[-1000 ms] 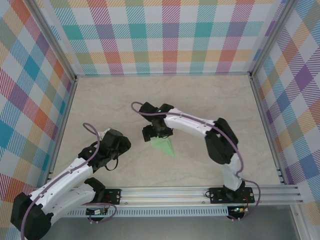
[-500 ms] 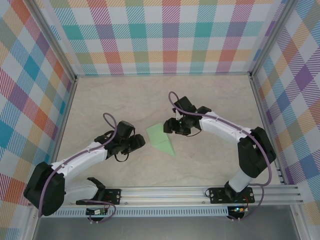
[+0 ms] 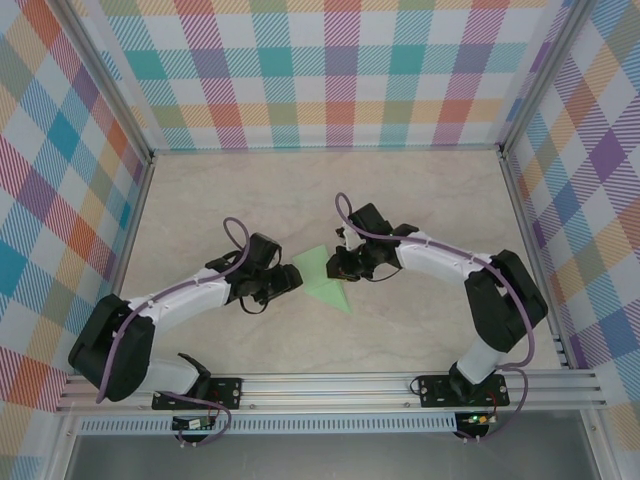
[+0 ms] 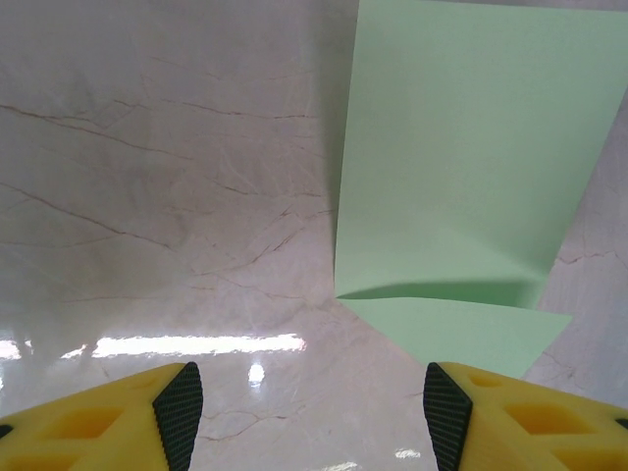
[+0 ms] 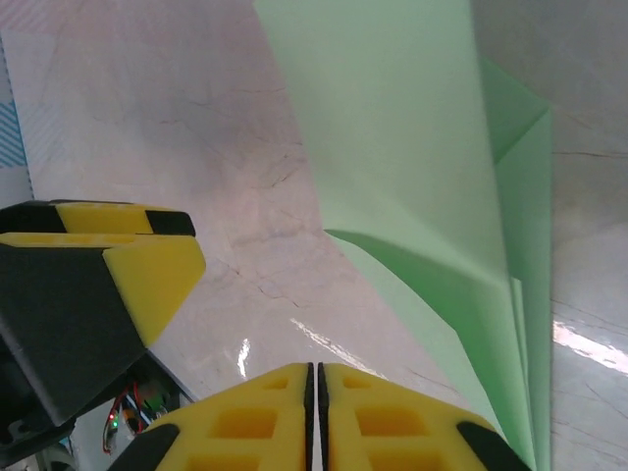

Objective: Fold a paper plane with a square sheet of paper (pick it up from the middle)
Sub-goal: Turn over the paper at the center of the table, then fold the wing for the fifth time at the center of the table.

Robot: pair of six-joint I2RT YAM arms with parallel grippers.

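A: Where is the paper plane (image 3: 325, 282)?
B: Flat on the table (image 3: 430, 200) between both hands, its tip slanting near-right.
A: The hands?
B: The left hand (image 3: 290, 281) is open, just beside the plane. The right hand (image 3: 338, 266) is closed and empty, on the opposite side.

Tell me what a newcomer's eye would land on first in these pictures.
The pale mint-green paper plane lies in the middle of the marbled table, its sharp tip toward the near edge. The two grippers flank it: the left gripper open at its left edge, the right gripper shut at its right, with no paper between its fingers. Bright plaid walls ring the scene.
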